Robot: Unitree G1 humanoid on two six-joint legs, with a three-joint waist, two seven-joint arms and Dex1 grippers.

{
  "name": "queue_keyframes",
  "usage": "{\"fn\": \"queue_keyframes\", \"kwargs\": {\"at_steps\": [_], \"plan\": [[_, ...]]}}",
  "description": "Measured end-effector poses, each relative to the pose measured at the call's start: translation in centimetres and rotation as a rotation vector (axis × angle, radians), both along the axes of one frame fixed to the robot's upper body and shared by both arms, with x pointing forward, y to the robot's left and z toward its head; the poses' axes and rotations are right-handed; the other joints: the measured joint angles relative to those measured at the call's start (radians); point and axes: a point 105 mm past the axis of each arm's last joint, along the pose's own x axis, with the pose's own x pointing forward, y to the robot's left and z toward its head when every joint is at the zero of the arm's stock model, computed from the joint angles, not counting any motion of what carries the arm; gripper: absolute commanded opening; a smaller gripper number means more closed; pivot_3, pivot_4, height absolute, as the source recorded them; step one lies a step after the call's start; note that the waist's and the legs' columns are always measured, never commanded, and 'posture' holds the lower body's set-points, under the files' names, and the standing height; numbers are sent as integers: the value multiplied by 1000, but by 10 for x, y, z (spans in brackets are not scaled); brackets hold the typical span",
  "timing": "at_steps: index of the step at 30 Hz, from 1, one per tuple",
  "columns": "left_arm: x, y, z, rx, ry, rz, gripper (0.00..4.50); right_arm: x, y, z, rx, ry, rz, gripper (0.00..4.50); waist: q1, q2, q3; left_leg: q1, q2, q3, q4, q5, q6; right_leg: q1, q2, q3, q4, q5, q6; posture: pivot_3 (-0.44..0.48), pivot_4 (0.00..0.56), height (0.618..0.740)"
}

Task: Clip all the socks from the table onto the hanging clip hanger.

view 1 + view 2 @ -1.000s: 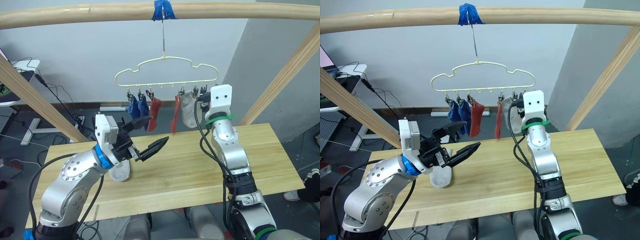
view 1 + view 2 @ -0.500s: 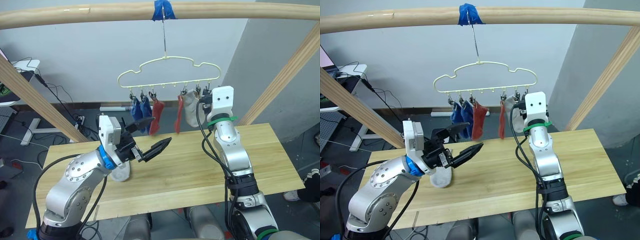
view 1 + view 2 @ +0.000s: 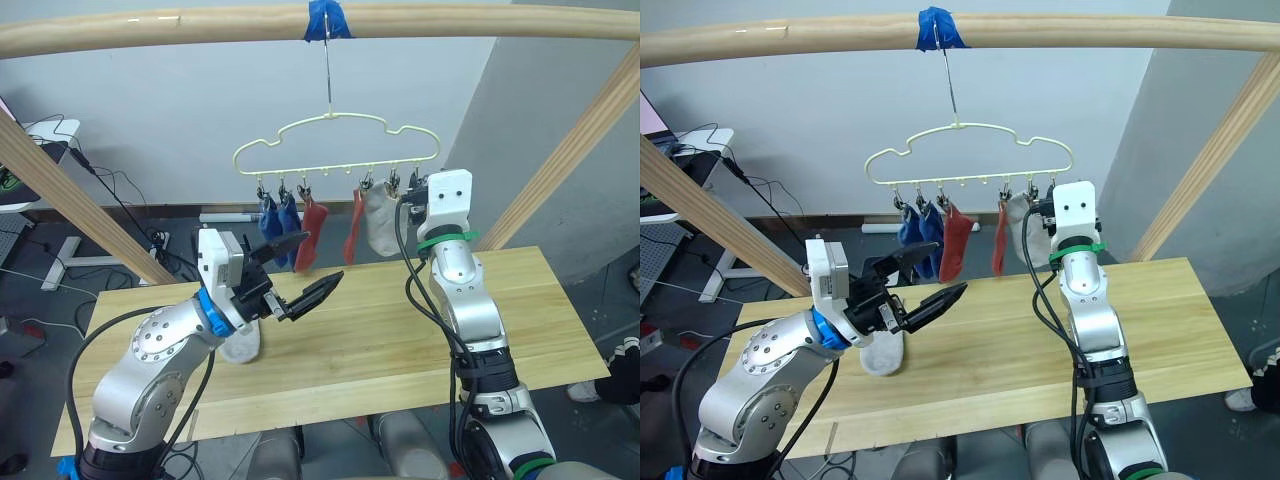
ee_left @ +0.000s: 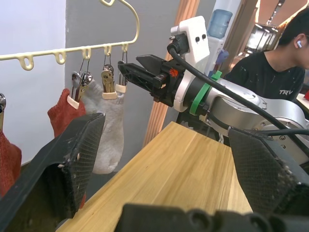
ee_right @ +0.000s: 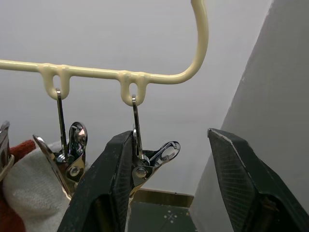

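The right end effector (image 5: 169, 193), fingers spread, sits at the clip hanger's (image 3: 335, 140) end clip (image 5: 145, 166) (empty).

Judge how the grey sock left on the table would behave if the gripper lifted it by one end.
The sock would probably droop: the clipped grey sock hangs limp from its clip. It looks light, since the thin hanger carries five socks. On the table it lies flat, so it should not roll.

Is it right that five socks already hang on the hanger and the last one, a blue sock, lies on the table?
Not quite: five socks hang on the clip hanger, but the one on the table is a light grey sock, not blue, as the right eye view shows.
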Motion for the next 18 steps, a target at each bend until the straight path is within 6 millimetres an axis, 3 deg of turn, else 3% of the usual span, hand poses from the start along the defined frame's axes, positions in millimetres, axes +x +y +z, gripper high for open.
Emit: {"fn": "queue_keyframes", "kwargs": {"at_steps": [18], "plan": [[0,-2,-2,9,-1,-3,4500,5,2,-8,163,58,32,2527,1,0,0,0,0,0,0,0,0,0,0,0,0,0,0,-74,191,740]]}}
